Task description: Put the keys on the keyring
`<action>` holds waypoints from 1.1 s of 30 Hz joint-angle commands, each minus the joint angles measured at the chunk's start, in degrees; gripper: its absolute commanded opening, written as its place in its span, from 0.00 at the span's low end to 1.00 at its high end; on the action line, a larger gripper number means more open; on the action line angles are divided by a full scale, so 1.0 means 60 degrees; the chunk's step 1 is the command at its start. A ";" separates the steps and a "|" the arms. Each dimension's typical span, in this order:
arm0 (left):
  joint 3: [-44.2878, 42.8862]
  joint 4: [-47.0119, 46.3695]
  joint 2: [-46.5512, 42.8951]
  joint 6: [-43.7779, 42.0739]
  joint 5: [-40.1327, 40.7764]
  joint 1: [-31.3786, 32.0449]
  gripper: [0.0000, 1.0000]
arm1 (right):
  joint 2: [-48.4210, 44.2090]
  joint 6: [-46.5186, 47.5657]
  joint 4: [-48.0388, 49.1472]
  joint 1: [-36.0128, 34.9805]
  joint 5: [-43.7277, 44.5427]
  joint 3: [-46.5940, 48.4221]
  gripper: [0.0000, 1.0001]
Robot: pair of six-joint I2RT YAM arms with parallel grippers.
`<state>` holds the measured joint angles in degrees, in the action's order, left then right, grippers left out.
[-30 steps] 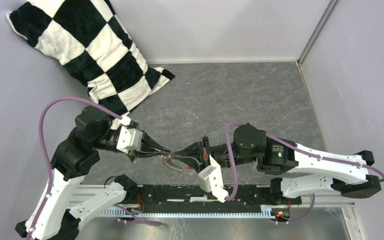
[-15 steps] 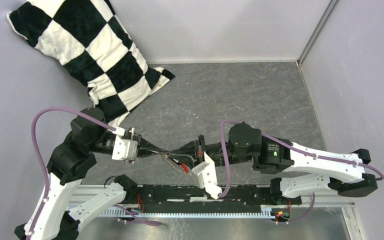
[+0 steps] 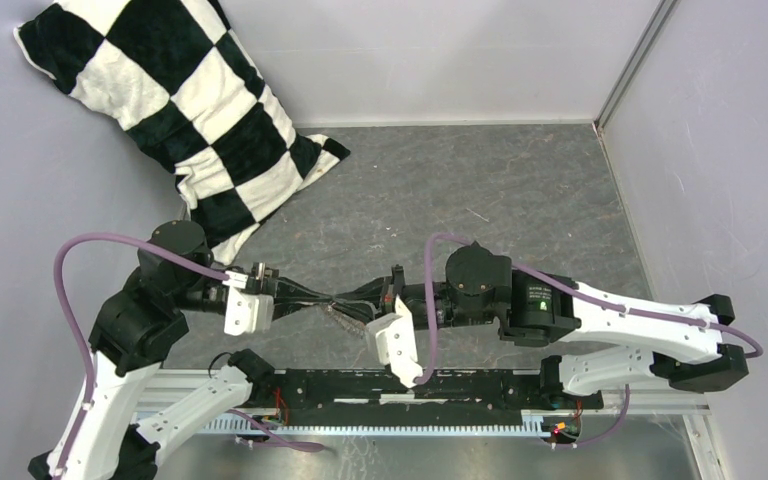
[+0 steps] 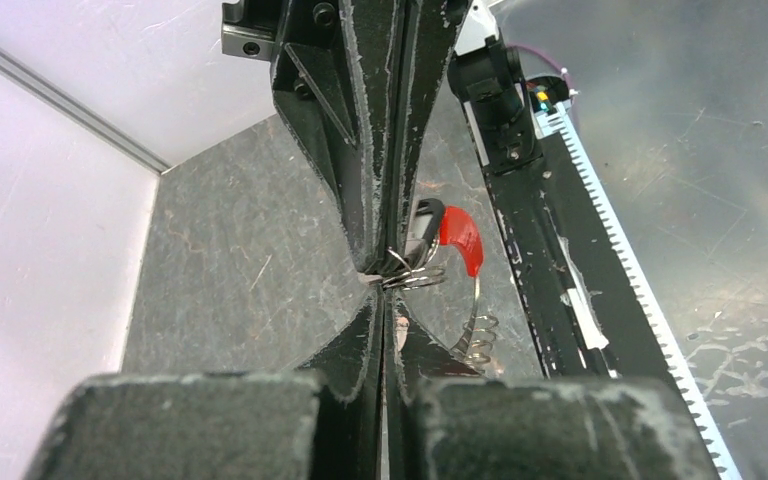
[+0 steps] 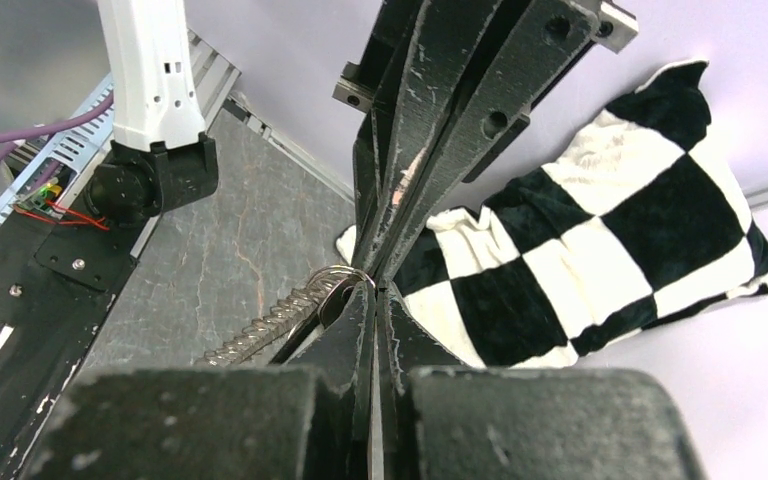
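- A grey, stone-look counter sits between pale walls, with a black-and-white checked cushion propped in the far left corner.
- The left end effector and the right end effector meet tip to tip near the counter's near edge. Each is closed on the wire of the keyring, which hangs between them.
- A red tag and a coiled spring piece dangle from the loop.
- A black-edged piece beside the tag may be the key. I cannot tell whether it is threaded on.
- The step looks like working the ring's coils apart. Firm pinches and a gentle, straight pull in opposite directions, without twisting, should stop the thin wire slipping free.
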<state>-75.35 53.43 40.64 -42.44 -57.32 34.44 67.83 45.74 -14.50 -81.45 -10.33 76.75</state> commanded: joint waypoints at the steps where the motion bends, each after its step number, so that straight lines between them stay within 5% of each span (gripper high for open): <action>1: -0.0054 -0.0081 -0.0146 -0.0613 -0.0743 0.0084 0.02 | 0.0313 -0.0229 0.0247 0.0128 0.1499 0.0546 0.01; 10: 0.0279 -0.0562 -0.0505 -0.1009 -0.0211 0.0080 0.04 | 0.0355 -0.0547 0.0062 0.0196 0.2024 0.0533 0.01; 13: 0.0622 -0.1230 -0.0752 -0.0603 0.0019 0.0076 0.22 | 0.0313 -0.0576 0.0161 0.0198 0.1782 0.0465 0.01; 19: 0.0859 -0.1721 -0.0973 -0.0083 0.0629 0.0076 0.40 | 0.0264 -0.0561 0.0248 0.0209 0.1847 0.0337 0.01; 27: 0.1040 -0.1937 -0.1215 0.1802 0.2748 0.0076 0.45 | 0.0332 -0.0664 0.0271 0.0225 0.2485 0.0287 0.01; 33: 0.1403 -0.2318 -0.1317 0.3834 0.4227 0.0084 0.38 | 0.0807 -0.0781 -0.0040 0.0223 0.3438 0.0853 0.00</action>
<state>-68.23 42.94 32.86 -30.87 -39.81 34.63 70.89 42.30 -16.45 -80.18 5.19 78.43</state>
